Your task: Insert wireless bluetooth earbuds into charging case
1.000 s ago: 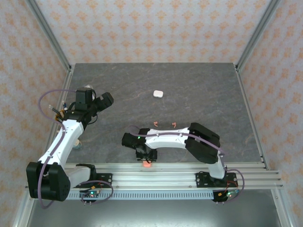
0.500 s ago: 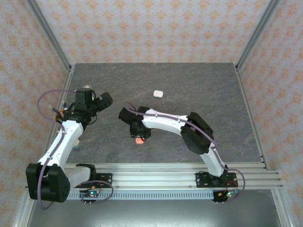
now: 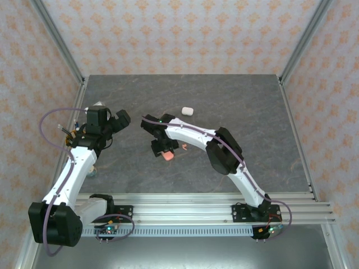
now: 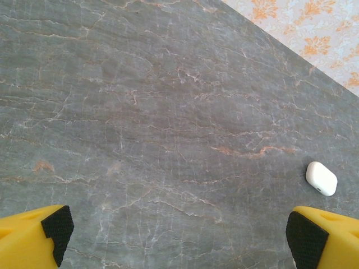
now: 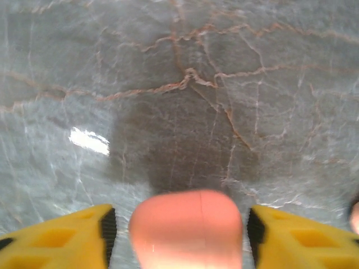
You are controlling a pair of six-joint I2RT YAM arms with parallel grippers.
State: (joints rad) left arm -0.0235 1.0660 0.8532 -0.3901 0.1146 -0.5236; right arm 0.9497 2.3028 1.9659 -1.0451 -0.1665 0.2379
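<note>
Coral-pink case [image 5: 187, 227] sits between the right hand's [image 5: 178, 231] parted fingers, touching neither.

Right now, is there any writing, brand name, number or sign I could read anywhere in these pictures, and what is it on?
No text can be read anywhere in these pictures.
white charging case: plain, no logo or lettering visible.
coral-pink case: blurred up close, no lettering seen.
wallpaper: orange ornaments only, no letters.
circuit boards at the arm bases: too small to read any markings.
</note>
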